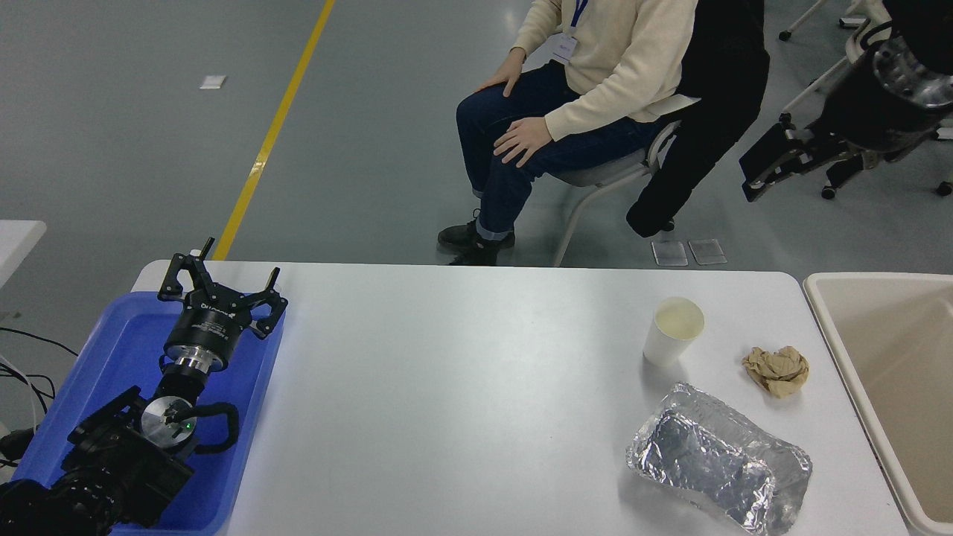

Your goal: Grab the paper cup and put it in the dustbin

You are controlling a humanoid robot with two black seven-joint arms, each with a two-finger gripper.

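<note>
white tapered paper cup stands upright on the white tabletop, toward its far right, cream inside showing, nothing touching it. crumpled brown paper ball lies near it on the dustbin side; crinkled silver foil tray sits just nearer the robot than both. large beige rectangular plastic dustbin stands off the tabletop's right edge, mouth open, tan inside visible.

right claw is high at the upper right, out past the far edge of the tabletop, well apart from the cup. it holds nothing; how far apart its fingers stand, cannot tell from here. left claw is parked over the blue plastic tray at lower left, fingers spread wide, empty. a person in a cream sweater sits on a chair beyond the far edge.

judgement: the pick is not yet begun. risks as i read them:
- cup is light and tall, so a claw coming in low from the side could tip it or push it toward the foil tray.
- a hard squeeze would likely crush the thin paper wall.
- the paper ball lies between cup and bin, and a low carry could sweep it along.
- releasing short of the thick rim would drop the cup on the tabletop or floor.
</note>
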